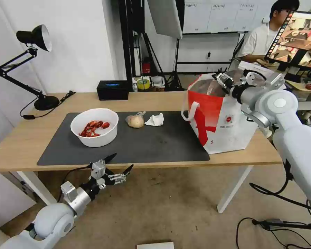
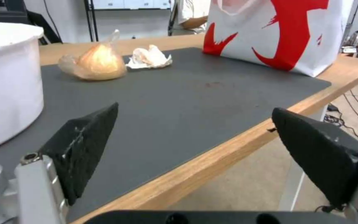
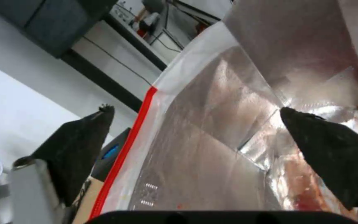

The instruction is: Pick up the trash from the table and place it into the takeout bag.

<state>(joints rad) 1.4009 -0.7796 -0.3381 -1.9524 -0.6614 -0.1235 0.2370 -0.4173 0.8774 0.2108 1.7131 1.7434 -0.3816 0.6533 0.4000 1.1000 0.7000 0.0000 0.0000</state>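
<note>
The trash sits in a row on the dark grey mat (image 1: 155, 145) of the light wood table (image 1: 20, 145): a white round bowl (image 1: 94, 127) holding red shellfish scraps on the left, then a clear bag around a beige lump (image 1: 136, 121) and a crumpled white tissue (image 1: 155, 119). At the right stands the boxy takeout bag (image 1: 221, 128), red and white with crinkled silver foil lining and a small round red logo whose writing I cannot read. The right gripper (image 3: 195, 137) hangs over its mouth, fingers spread and holding nothing, while the left gripper (image 1: 119, 165) waits low before the table's near edge, fingers apart too.

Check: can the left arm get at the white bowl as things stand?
Probably yes. The left gripper hangs open just off the table's near edge, and the white bowl sits close behind it with nothing between.
</note>
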